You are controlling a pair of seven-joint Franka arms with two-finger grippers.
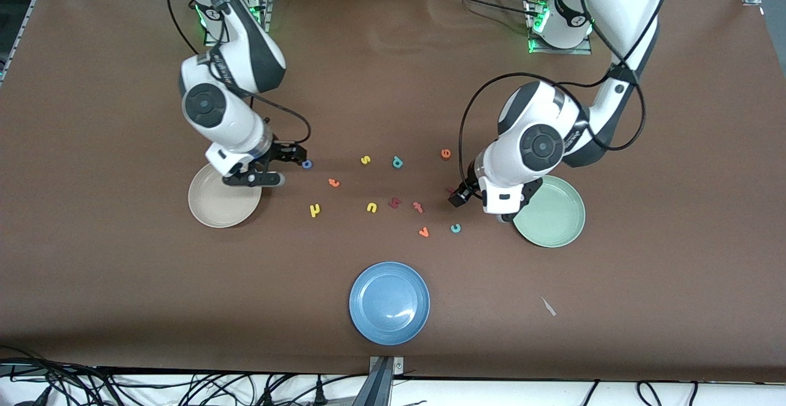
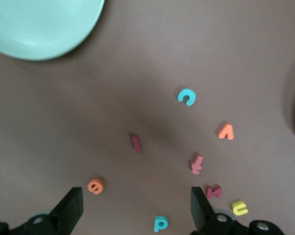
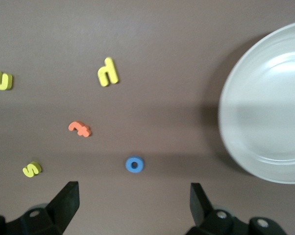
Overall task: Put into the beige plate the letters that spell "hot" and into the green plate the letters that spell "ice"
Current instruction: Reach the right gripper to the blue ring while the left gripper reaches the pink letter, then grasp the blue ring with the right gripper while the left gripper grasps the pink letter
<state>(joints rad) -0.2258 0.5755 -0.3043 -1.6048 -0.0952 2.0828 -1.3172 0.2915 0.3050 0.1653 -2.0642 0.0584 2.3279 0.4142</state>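
Both grippers are hanging well above the table with their jaws spread wide and nothing between them. Right gripper (image 1: 293, 159) is hovering beside the beige plate (image 1: 212, 209), above the blue "o" (image 1: 307, 164), which its wrist view is showing almost centred between the fingers (image 3: 64, 200). Left gripper (image 1: 462, 192) is hovering beside the green plate (image 1: 562, 222), over the dark red "i" (image 2: 135, 143).

Neither plate is holding a letter, so the sorting appears to be at its first picks. The orange "t" (image 1: 333, 182) and yellow "h" (image 1: 315, 210) are lying near the beige plate; the orange "e" (image 1: 446, 153) and teal "c" (image 1: 455, 228) are lying near the left gripper. Next, each gripper probably needs to drop straight down and pinch its tiny flat letter cleanly.

Brown paper is covering the table (image 1: 123, 283), slightly rippled. A blue plate (image 1: 389, 301) is sitting nearest the front camera, and spare letters — yellow "s" (image 1: 365, 160), teal "p" (image 1: 397, 161), yellow "u" (image 1: 371, 207), orange "v" (image 1: 424, 231) — are lying scattered among the wanted ones. Cables are trailing along the table's edge.
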